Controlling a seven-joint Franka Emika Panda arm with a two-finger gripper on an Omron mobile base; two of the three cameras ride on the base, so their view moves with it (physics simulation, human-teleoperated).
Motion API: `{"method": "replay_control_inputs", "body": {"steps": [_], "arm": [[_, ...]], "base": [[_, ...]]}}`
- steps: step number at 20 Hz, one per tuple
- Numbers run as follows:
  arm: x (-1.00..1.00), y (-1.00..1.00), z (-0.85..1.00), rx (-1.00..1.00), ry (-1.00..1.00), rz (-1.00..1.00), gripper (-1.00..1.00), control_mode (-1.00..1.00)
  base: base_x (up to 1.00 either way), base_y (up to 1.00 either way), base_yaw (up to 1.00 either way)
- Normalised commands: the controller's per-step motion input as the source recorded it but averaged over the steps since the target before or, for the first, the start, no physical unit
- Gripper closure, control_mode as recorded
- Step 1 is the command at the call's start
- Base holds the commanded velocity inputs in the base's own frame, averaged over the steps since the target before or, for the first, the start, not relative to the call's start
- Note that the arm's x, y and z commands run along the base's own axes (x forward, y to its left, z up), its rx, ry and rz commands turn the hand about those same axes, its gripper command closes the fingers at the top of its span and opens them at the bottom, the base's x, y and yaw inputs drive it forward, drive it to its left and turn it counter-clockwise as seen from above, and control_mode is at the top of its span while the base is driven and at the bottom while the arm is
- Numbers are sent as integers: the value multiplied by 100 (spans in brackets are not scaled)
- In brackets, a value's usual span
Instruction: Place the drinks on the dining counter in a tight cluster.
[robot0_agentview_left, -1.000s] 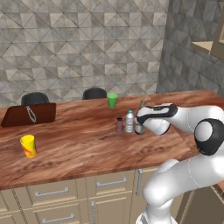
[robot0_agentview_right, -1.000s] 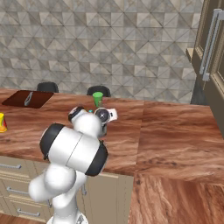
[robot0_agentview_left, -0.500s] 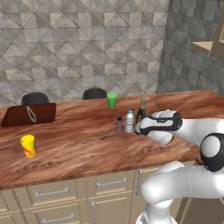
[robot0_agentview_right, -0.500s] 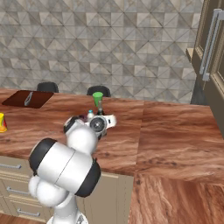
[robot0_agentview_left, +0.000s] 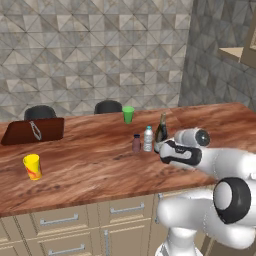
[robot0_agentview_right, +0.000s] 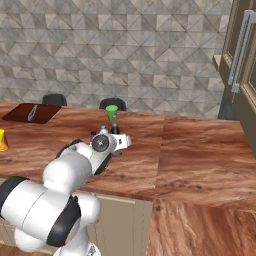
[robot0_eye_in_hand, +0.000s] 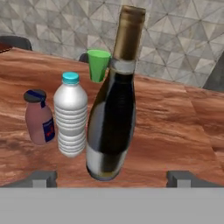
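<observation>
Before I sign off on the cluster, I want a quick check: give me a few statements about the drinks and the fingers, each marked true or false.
1. The wine bottle stands upright on the dining counter. True.
2. The water bottle lies on its side. False: it stands upright, between the maroon bottle and the wine bottle.
3. The fingers are clamped on the wine bottle. False: they stand wide apart on either side of it, not touching it.
4. The green cup stands behind the three drinks, apart from them. True.
5. The yellow cup sits right beside the drinks. False: it stands far off toward the counter's left end.
</observation>
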Motion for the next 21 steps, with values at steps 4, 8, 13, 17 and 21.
{"method": "replay_control_inputs", "body": {"steps": [4, 8, 13, 17, 21], "arm": [[-30, -6, 35, 0, 18, -8, -100, -100], [-25, -10, 39, 0, 16, -6, -100, -100], [-42, -6, 35, 0, 10, -3, -100, -100], [-48, 2, 28, 0, 3, 0, -100, -100], [-48, 9, 17, 3, 0, -1, -100, -100]], "base": [[0, 0, 0], [0, 0, 0], [0, 0, 0], [0, 0, 0], [0, 0, 0]]}}
